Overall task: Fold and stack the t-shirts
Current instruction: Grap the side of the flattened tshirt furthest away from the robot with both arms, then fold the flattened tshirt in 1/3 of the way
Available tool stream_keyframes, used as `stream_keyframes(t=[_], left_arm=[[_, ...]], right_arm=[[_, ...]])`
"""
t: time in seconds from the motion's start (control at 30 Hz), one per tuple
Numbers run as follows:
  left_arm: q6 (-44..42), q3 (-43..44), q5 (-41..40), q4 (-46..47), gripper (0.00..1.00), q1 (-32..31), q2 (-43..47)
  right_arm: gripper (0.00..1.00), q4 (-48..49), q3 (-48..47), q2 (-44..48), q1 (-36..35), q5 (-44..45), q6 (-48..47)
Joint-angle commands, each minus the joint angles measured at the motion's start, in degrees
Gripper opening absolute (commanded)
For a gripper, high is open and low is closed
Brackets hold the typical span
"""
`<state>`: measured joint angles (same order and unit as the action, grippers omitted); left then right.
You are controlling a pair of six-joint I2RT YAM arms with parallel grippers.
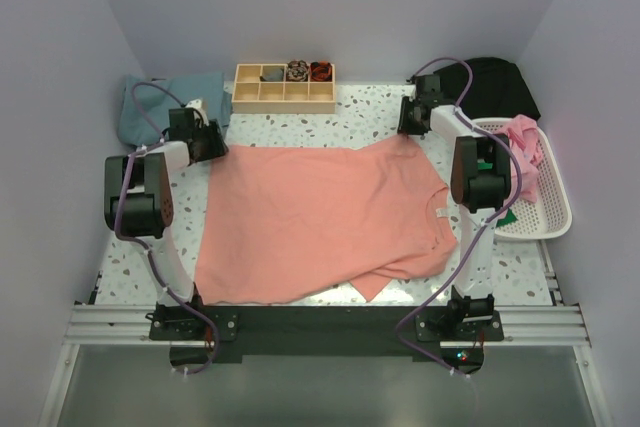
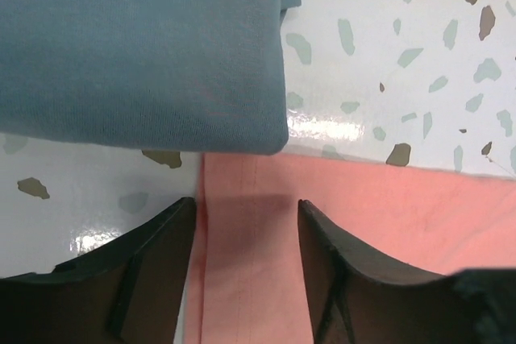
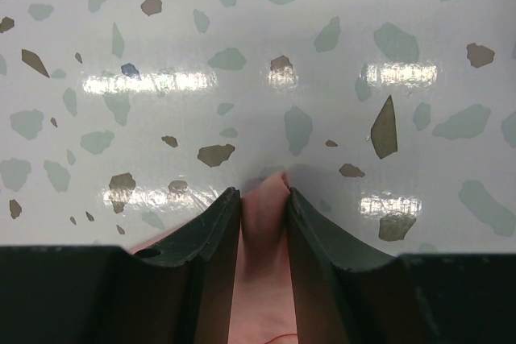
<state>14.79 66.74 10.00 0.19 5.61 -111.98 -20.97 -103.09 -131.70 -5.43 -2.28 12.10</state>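
Note:
A salmon-pink t-shirt (image 1: 320, 217) lies spread flat on the speckled table. My left gripper (image 1: 207, 139) is at its far left corner; in the left wrist view the gripper (image 2: 246, 209) is open, with the shirt's hem (image 2: 242, 263) lying flat between the fingers. My right gripper (image 1: 412, 125) is at the shirt's far right corner; in the right wrist view the gripper (image 3: 264, 196) is part open around a tip of the pink shirt (image 3: 266, 207). A folded blue t-shirt (image 1: 160, 102) lies at the back left, just beyond the left gripper; it also shows in the left wrist view (image 2: 137, 46).
A wooden compartment box (image 1: 283, 95) stands at the back centre. A white basket (image 1: 545, 212) with pink garments (image 1: 524, 147) sits at the right edge. A black cloth (image 1: 497, 82) lies at the back right. Walls close in on three sides.

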Motion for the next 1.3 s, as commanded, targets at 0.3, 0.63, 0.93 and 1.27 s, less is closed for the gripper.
stream_keyframes(t=[0.3,0.63,0.93,1.27], left_arm=[[-0.5,2.5,4.8,-3.8,0.06,0.3,-5.2],[1.6,2.8,4.6,-2.7,0.0,0.3,0.8],[5.9,-4.6,4.2,3.5,0.0,0.3,14.0],[8.5,-12.5,9.2,10.2,0.0,0.1,19.3]], right_arm=[[0.14,0.8,-0.8,0.8,1.1,-1.8,-0.2],[0.0,6.5,7.0,12.9,1.3,-1.1,-0.8],[0.0,5.3,13.7,25.6,1.3,-0.6,-1.6],[0.0,4.8,19.1,30.4,1.2,-2.2,-0.2]])
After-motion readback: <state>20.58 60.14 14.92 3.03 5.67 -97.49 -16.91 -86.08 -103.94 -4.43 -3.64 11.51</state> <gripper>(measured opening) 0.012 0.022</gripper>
